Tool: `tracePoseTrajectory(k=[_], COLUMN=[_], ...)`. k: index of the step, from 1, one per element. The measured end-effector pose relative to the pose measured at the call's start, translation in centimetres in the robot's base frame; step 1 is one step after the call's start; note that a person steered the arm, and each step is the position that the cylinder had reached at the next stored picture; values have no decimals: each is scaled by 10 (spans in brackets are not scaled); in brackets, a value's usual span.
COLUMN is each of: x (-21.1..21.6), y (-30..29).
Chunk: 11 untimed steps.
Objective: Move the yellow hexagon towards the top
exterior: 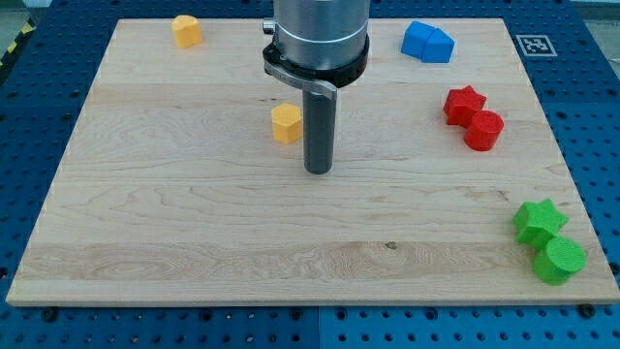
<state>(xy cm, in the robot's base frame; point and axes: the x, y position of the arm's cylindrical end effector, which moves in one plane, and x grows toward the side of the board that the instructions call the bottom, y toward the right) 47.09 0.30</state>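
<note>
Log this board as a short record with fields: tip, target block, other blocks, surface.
tip: my tip is on the board, just to the view's right of and slightly below the yellow hexagon
target: yellow hexagon, near the centre
other yellow: yellow block, top left
blue: two blue blocks touching, top right
red: red star touching red cylinder
green: green star touching green cylinder
surface: wooden board
</note>
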Motion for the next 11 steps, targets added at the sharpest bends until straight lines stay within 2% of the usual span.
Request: tracePoseTrajectory(k=[1,4,9,11], x=[-6,-28,-35,-75], y=[-18,-23,-45,-45])
